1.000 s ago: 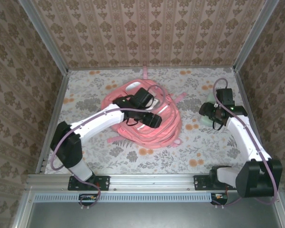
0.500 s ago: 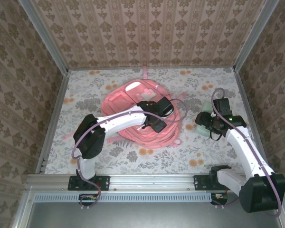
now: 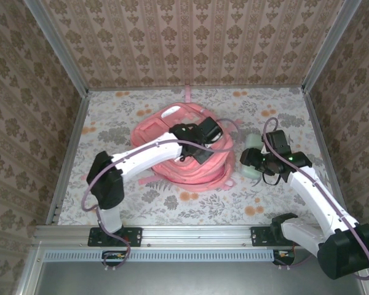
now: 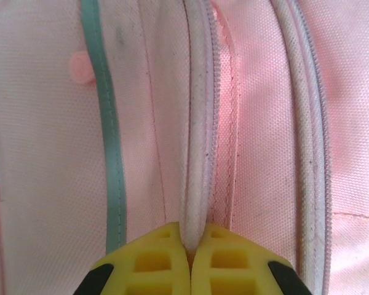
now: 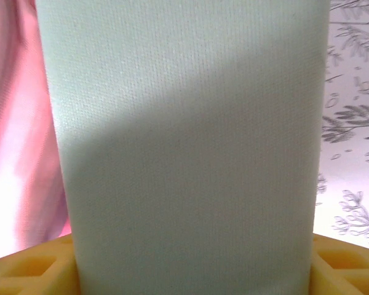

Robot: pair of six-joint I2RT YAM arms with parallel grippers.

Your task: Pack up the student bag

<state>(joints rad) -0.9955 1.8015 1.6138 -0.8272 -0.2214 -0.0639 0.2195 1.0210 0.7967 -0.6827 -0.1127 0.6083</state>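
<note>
From above, the student bag (image 3: 200,175) lies flat on the flower-patterned table (image 3: 172,209). The left gripper (image 3: 194,153) is down on the bag's upper face, with pink fabric spreading out on every side of it. Its jaws cannot be made out at this scale. The right gripper (image 3: 253,161) sits just off the bag's right edge, with a pale green fabric item (image 3: 253,142) crosswise in its jaws. The item sticks out beyond the fingers on both sides.

In the left wrist view, the left gripper (image 4: 189,246) is fully closed. Its two yellow fingertips (image 4: 154,261) meet and pinch a raised pale zip seam (image 4: 200,123) of the student bag (image 4: 43,153). The seam runs straight ahead from the fingertips. A grey-green stripe (image 4: 106,153) runs parallel on the left, and a piped edge (image 4: 307,153) runs on the right.

In the right wrist view, the right gripper (image 5: 190,267) is clamped on the pale green fabric item (image 5: 190,141). One yellow finger (image 5: 24,270) presses against each side of it. The item stands straight ahead of the jaws. Pink fabric of the student bag (image 5: 12,123) lies just to its left, and the floral table (image 5: 353,123) lies to its right.
</note>
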